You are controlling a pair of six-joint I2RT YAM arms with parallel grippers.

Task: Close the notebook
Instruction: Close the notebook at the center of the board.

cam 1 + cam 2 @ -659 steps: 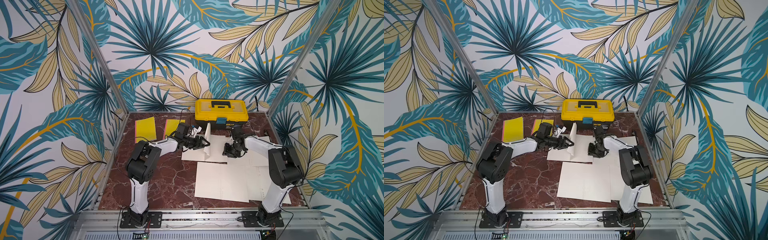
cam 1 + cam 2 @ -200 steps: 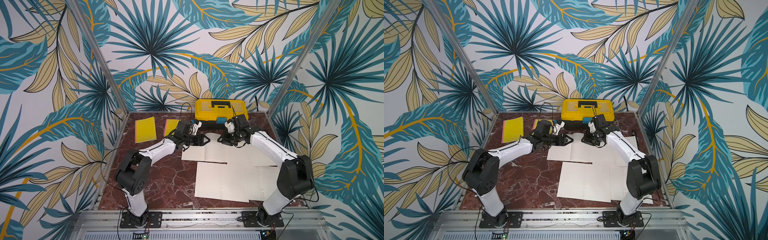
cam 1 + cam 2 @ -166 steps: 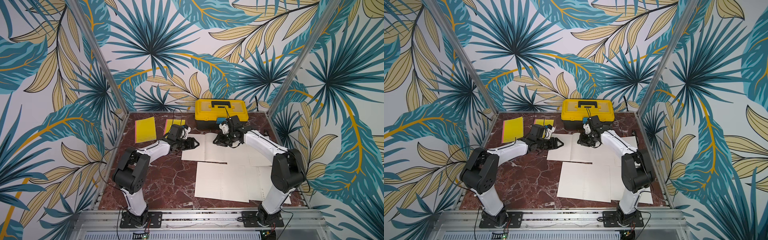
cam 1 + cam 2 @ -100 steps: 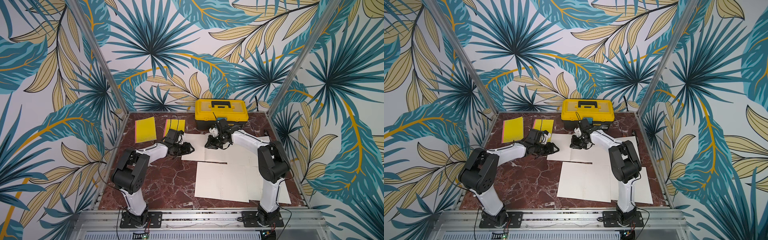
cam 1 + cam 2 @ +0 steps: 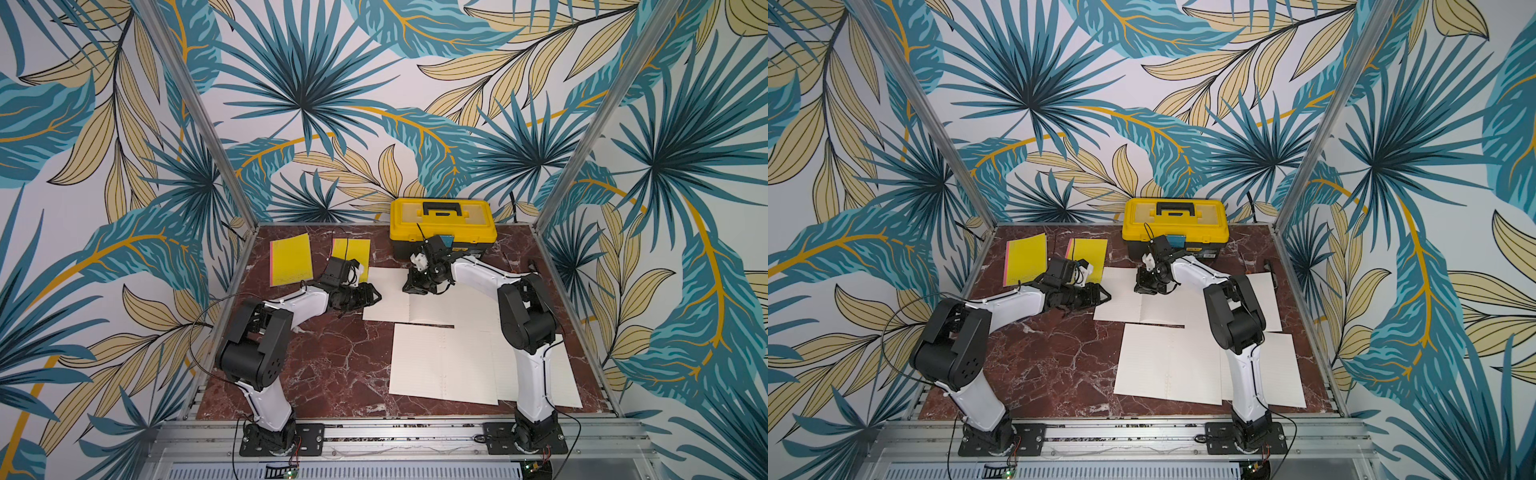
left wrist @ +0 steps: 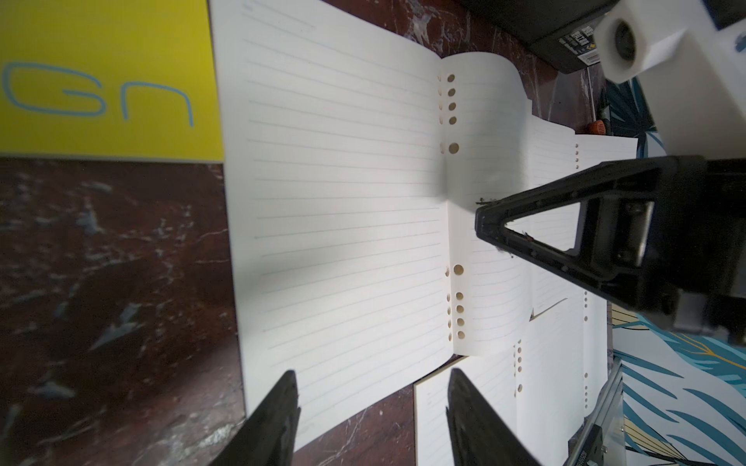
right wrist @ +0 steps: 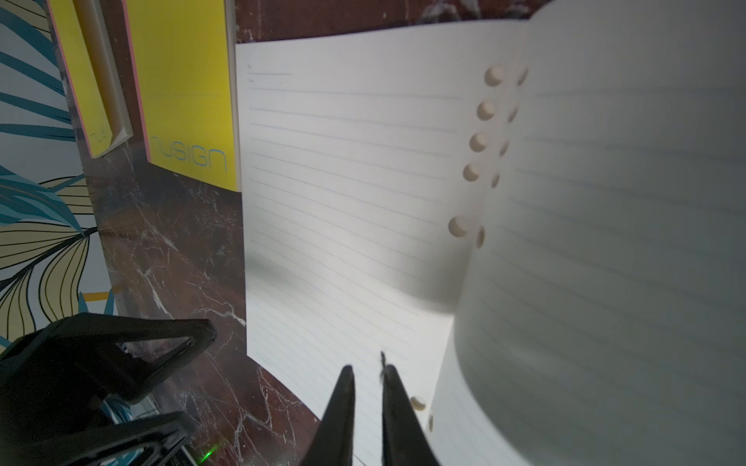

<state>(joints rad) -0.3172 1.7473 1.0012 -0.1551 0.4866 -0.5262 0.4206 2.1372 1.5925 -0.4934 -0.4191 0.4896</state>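
The notebook lies open on the marble table, its white lined pages up. My left gripper is low at its left edge, open, with nothing between its fingers; in the left wrist view they straddle the near corner of the left page. My right gripper points down at the spine. Its jaws are almost together with only a thin slit, nothing visible in it. A curled right-hand page arches up beside them.
A second open notebook lies nearer, overlapping more white pages to the right. Two shut yellow notebooks sit at the back left, one touching the open notebook's far corner. A yellow toolbox stands behind the right gripper.
Both grippers have moved left over the last second. The left one drew back to the notebook's left edge. The right one came to the spine and its jaws narrowed.
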